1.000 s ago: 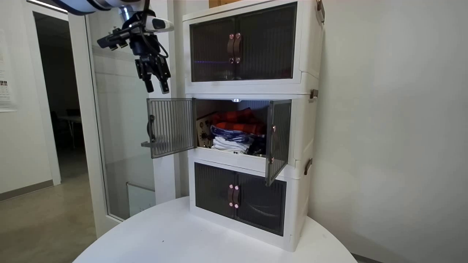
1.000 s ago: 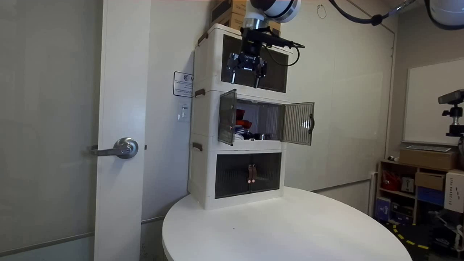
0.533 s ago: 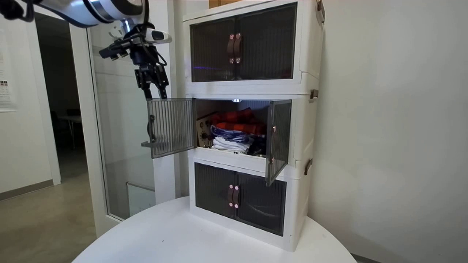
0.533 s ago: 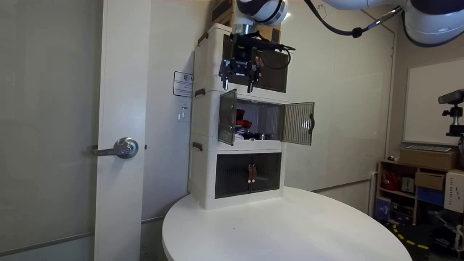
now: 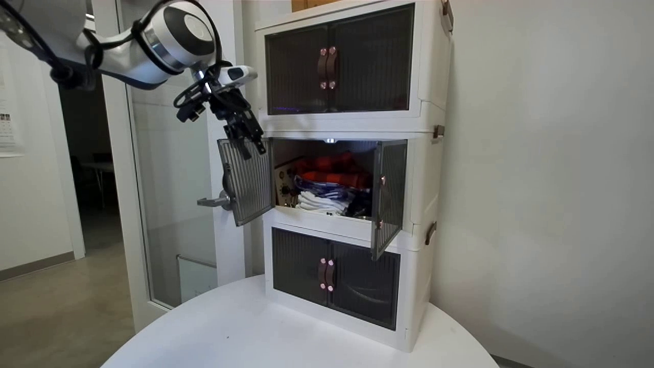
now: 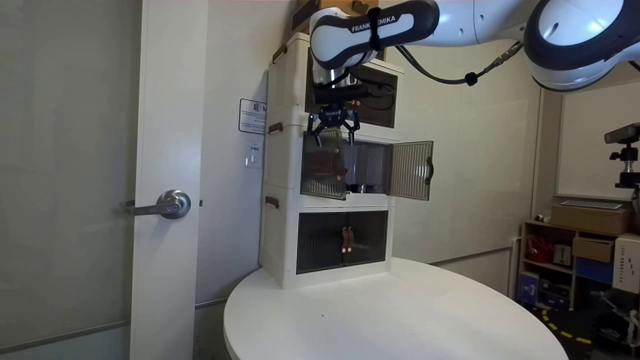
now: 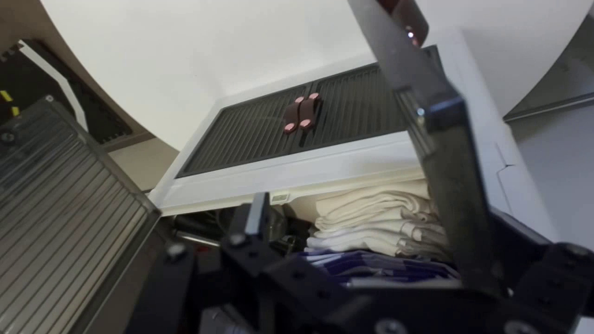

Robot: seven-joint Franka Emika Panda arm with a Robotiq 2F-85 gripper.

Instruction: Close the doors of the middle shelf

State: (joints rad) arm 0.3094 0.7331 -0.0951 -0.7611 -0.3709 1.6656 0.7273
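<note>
In both exterior views the middle shelf [image 5: 306, 218] of the white cabinet [image 5: 431, 174] stands open near the centre of the frame, its two doors swung out unevenly. In an exterior view the left-hand door [image 6: 324, 172] angles partly across the opening, its free edge near mid-frame; the right-hand door [image 6: 410, 170] stands wide, its free edge and dark handle [image 6: 430, 171] towards the right.

The end effector [image 6: 335, 141] hangs at the top edge of the left-hand door, its fingers [image 6: 351, 137] spread well apart, nothing held. In the wrist view that door runs edge-on from the top of the frame down the right side, overlapping one finger; I cannot tell whether they touch. The other finger reaches over the shelf opening, with folded cloths [image 7: 380, 222] showing between the two. The right-hand door fills the left of that frame, apart from both fingers.

The upper doors [image 5: 373, 66] and lower doors [image 5: 301, 266] lie flush with the cabinet's front. The arm [image 6: 460, 22] enters from the upper right of an exterior view, crossing before the top compartment. A lever handle [image 5: 210, 202] shows partly hidden behind the left-hand door's free edge. The round white worktop [image 5: 240, 332] extends past the cabinet on both sides.
</note>
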